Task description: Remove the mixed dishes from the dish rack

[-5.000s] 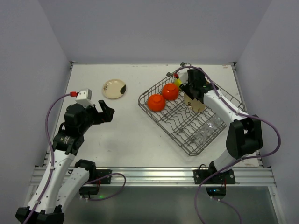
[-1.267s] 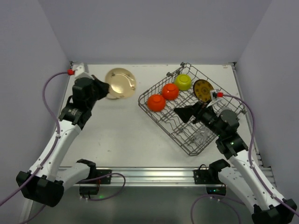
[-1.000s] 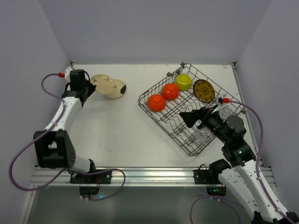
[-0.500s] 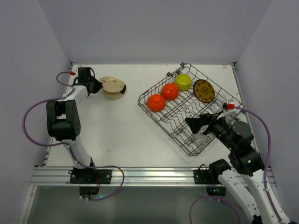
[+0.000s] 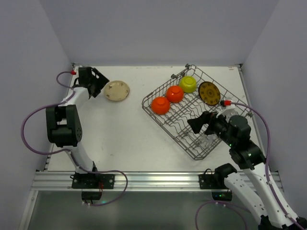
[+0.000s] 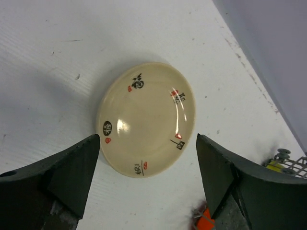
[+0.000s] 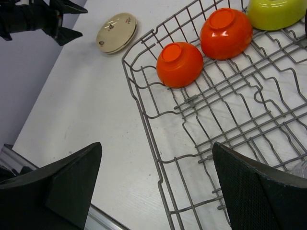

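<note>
The grey wire dish rack (image 5: pixel 228 103) sits right of centre and holds two upturned orange bowls (image 5: pixel 160 105) (image 5: pixel 175 94), a yellow-green bowl (image 5: pixel 187 84) and an upright brown-and-yellow plate (image 5: pixel 209 93). A beige plate (image 5: pixel 117 90) with small black and red marks lies on another plate at the back left. My left gripper (image 5: pixel 97 83) is open just left of that plate, which shows free between its fingers (image 6: pixel 72 167). My right gripper (image 5: pixel 201 125) hovers open over the rack's near half with nothing between its jaws. The wrist view shows the rack's corner wires (image 7: pixel 158 120) below it.
The table's side walls stand close behind the left gripper and right of the rack. A metal rail (image 5: pixel 153 179) runs along the near edge. Bare white tabletop (image 5: pixel 120 134) lies between the plate and the rack. Small clear glasses (image 5: pixel 207 140) are mostly hidden under the right arm.
My left gripper has opened and let go of the beige plate, which now lies flat on another plate. The right gripper has risen over the rack and opened.
</note>
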`<state>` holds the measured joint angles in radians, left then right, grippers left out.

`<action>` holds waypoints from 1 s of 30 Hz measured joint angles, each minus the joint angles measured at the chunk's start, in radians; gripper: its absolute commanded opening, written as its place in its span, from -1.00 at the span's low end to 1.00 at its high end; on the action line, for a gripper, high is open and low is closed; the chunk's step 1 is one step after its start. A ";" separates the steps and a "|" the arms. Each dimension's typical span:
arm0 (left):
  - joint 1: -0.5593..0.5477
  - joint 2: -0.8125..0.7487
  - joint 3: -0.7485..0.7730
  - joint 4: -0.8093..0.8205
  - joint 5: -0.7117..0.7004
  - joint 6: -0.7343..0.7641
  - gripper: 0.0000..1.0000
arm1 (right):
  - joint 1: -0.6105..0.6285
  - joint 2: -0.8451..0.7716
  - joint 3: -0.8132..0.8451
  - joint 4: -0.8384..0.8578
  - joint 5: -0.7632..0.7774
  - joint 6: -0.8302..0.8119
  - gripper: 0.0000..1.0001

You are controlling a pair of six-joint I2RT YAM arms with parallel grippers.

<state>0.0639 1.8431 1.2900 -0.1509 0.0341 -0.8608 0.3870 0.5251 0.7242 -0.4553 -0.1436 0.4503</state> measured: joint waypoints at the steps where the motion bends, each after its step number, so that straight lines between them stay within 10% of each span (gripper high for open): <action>1: 0.000 -0.013 0.000 0.000 0.004 0.000 0.75 | 0.000 0.018 0.002 0.001 0.002 0.000 0.98; 10: -0.032 -0.108 0.010 -0.071 0.048 0.020 1.00 | -0.020 0.221 0.121 -0.005 0.129 -0.040 0.98; 17: -0.257 -0.498 -0.043 -0.162 0.010 0.123 1.00 | -0.121 0.493 0.346 -0.056 0.288 -0.177 0.98; 30: -0.338 -0.995 -0.412 -0.335 0.005 0.430 1.00 | -0.192 0.969 0.576 -0.031 0.347 -0.856 0.98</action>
<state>-0.2737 0.8486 0.8783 -0.4854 0.0387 -0.4313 0.1947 1.4940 1.3006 -0.4862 0.2035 -0.4061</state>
